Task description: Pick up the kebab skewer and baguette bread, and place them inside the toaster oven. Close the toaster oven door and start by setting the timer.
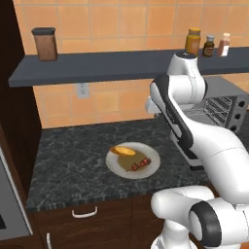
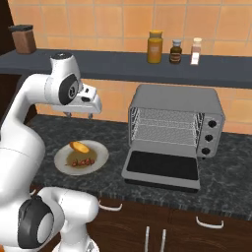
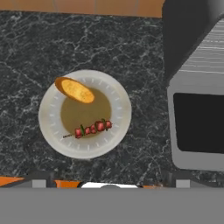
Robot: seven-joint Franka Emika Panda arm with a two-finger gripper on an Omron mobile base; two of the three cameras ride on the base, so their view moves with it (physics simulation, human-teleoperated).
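Gripper hovers high over the plate, jaw state hard to tell. Kebab skewer sits right below; I'd turn the gripper about a quarter turn, then drop straight, straddling the stick.

You're looking at a black counter veined with pale grey marbling. On the off-white plate with its tan centre sit the golden-orange baguette bread and the kebab skewer — red chunks with green bits. The toaster oven is grey, its door dark glass. Behind, orange-tan wall tiles.
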